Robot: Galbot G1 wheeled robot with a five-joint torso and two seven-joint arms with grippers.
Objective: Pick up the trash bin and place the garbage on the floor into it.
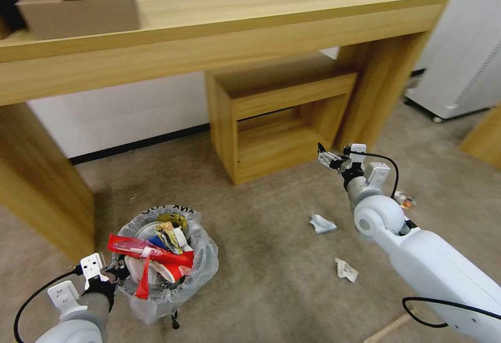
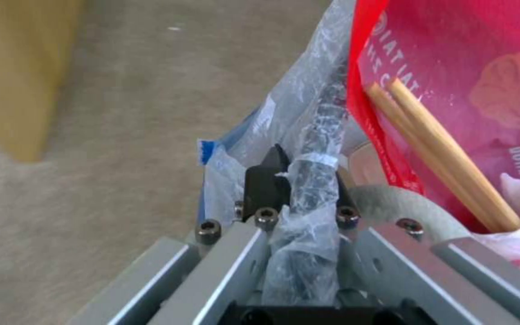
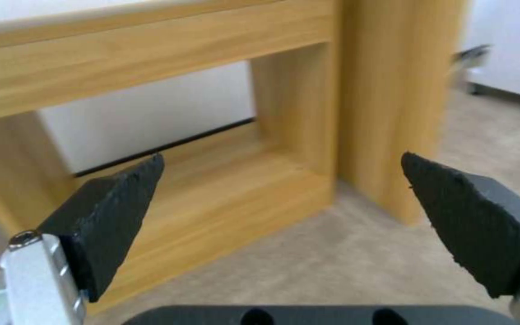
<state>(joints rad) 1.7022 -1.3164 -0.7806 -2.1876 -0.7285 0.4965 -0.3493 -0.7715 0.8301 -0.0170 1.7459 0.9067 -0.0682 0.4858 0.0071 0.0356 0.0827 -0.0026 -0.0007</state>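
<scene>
Gripping trash bin [image 1: 167, 270], left pincer [image 2: 299, 180].

My left gripper [image 2: 299, 180] pinched crinkly glossy plastic lining the trash bin [image 1: 162, 301]; my right gripper's [image 3: 284, 198] pads were rough, matt black.

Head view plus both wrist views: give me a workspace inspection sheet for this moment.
Surface: beige carpet floor.
Job's things: small round bin lined with clear plastic, full of red wrappers and cups; two crumpled white papers and a crushed wrapper on the carpet.
Clutter: wooden stick at the lower edge.
Grippers: left gripper shut on the bin's rim; right gripper open, empty, raised.
Cables: black leads on both wrists.
Surroundings: long wooden table, low wooden shelf unit, cardboard boxes.
</scene>
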